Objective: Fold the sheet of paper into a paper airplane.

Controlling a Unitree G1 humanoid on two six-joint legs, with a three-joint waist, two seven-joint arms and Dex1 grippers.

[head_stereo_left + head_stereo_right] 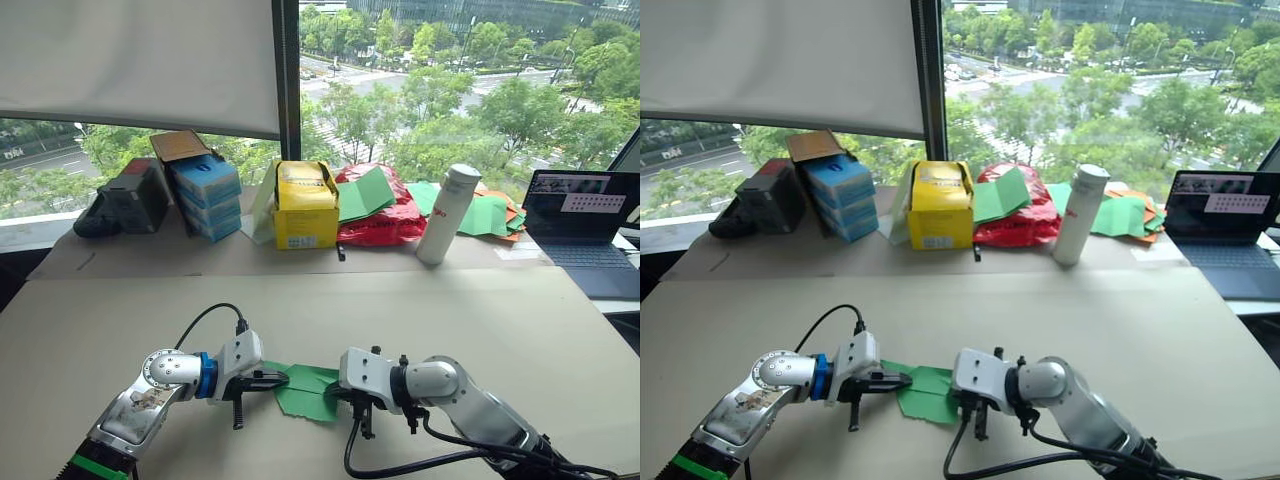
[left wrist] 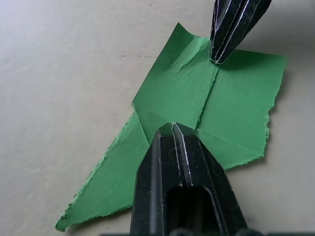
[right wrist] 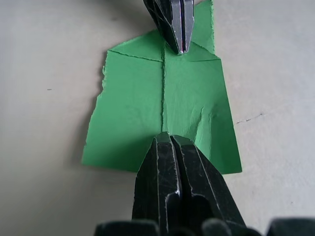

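Left claw is clenched, tip pressing the left end of the sheet of paper. It lies flat on the near worktop, between both claws. Right claw, also clenched, pins the right end. Looks mid-fold: flaps meet at a centre seam, edges ragged, slightly crumpled. Next probably folding along that seam.

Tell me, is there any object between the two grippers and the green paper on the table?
No, nothing visible does. The left gripper and the right gripper, both shut, already rest their tips on opposite ends of the sheet of paper, along its center seam. The table around it is bare.
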